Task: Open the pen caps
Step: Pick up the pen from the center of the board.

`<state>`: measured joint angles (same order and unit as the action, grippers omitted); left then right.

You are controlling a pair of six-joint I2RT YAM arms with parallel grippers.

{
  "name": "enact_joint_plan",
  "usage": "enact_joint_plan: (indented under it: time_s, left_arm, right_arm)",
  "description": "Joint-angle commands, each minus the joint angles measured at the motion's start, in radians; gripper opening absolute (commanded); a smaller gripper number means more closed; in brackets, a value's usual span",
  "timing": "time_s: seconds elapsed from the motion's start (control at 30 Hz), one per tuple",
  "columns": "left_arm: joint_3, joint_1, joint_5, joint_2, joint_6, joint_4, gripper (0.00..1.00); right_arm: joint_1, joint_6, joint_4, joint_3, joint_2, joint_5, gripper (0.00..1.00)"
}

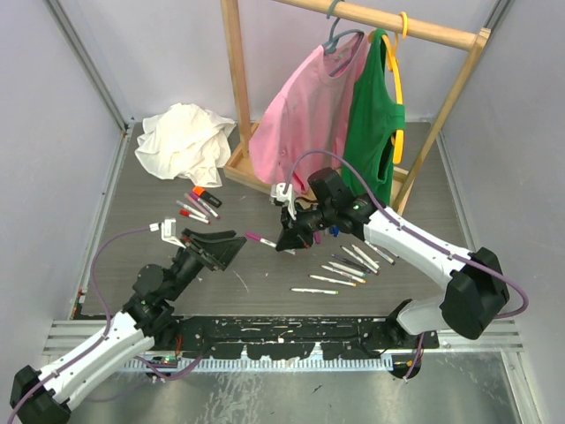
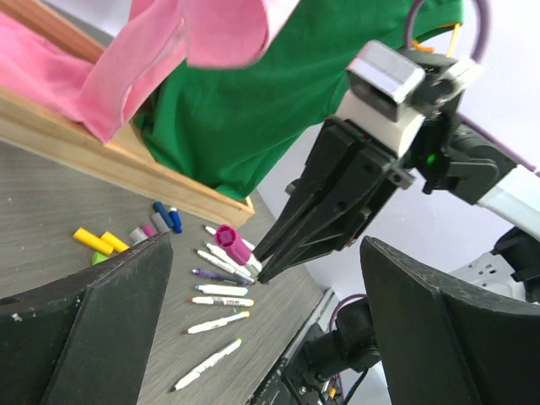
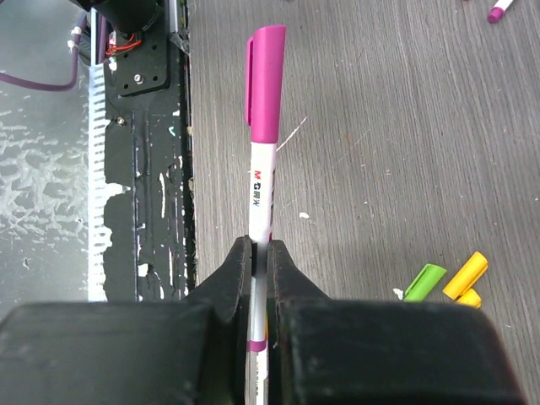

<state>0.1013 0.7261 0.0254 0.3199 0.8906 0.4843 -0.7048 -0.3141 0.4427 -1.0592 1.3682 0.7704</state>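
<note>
From the right wrist, the pen (image 3: 261, 169) loses its rear barrel inside the closed right end effector (image 3: 260, 251). At 1 o'clock a second pen (image 3: 501, 9) is cut by the frame edge. From the left wrist, the wide-set fingers (image 2: 93, 329) of the left end effector (image 2: 265, 250) run off at 6 o'clock, and one covers most of a green cap (image 2: 99, 257). From above, the loose caps (image 1: 334, 231) on the bench (image 1: 256, 276) are too small to tell apart.

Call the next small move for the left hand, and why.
Probably ease the open left hand forward around the magenta cap, then close. The right hand clamps the pen by its barrel, cap on and pointing toward the left hand.
</note>
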Motion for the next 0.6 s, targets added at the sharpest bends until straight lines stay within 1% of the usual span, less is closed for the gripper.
enact_joint_plan:
  time_s: [0.0,0.1,0.3,0.33,0.37,0.57]
  left_arm:
    - [0.016,0.002,-0.011,0.079,0.034,0.178,0.93]
    - [0.017,0.011,0.018,0.106,0.036,0.188,0.93]
    - [0.021,0.03,0.067,0.147,0.047,0.192,0.88]
    - [0.021,0.035,0.074,0.158,0.05,0.2,0.83]
    - [0.019,0.041,0.084,0.178,0.054,0.213,0.81]
    - [0.038,0.078,0.132,0.296,0.069,0.303,0.73]
  right_arm:
    - [0.002,0.023,-0.059,-0.008,-0.038,0.018,0.01]
    - [0.008,0.04,-0.075,-0.001,-0.051,0.03,0.01]
    - [0.008,0.059,-0.088,0.001,-0.047,0.049,0.01]
    - [0.008,0.062,-0.092,0.002,-0.047,0.051,0.01]
    - [0.008,0.065,-0.095,0.003,-0.049,0.053,0.01]
    - [0.008,0.076,-0.116,0.014,-0.046,0.051,0.01]
